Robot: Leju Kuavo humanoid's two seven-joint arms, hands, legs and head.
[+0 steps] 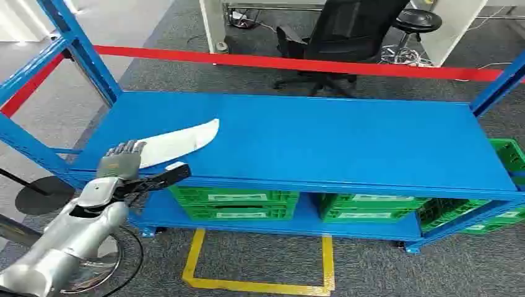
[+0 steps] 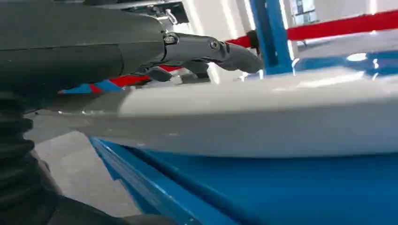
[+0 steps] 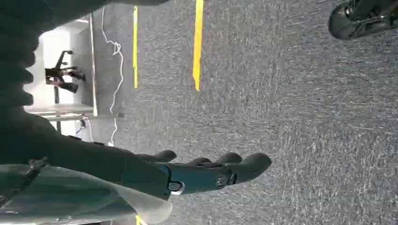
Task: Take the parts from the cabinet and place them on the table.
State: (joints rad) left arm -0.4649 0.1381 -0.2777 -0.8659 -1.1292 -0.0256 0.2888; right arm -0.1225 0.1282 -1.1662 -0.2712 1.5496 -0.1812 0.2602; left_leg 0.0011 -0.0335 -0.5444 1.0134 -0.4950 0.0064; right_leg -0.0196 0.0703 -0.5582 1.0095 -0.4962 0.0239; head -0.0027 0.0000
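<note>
white part (image 1: 179,141): lies flat at the blue shelf's (image 1: 347,142) front-left corner | left hand (image 1: 121,162): at the part's near end, fingers over it, grasp cannot be told | right hand (image 3: 197,173): fingers spread, holding nothing, over grey carpet (image 3: 291,93)

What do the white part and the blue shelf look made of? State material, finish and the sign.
White part: probably moulded plastic, possibly painted composite; smooth, semi-gloss, with soft highlights along its curved edge in the left wrist view. Blue shelf: likely painted sheet metal; even satin blue coat, folded front lip, bolted uprights.
</note>
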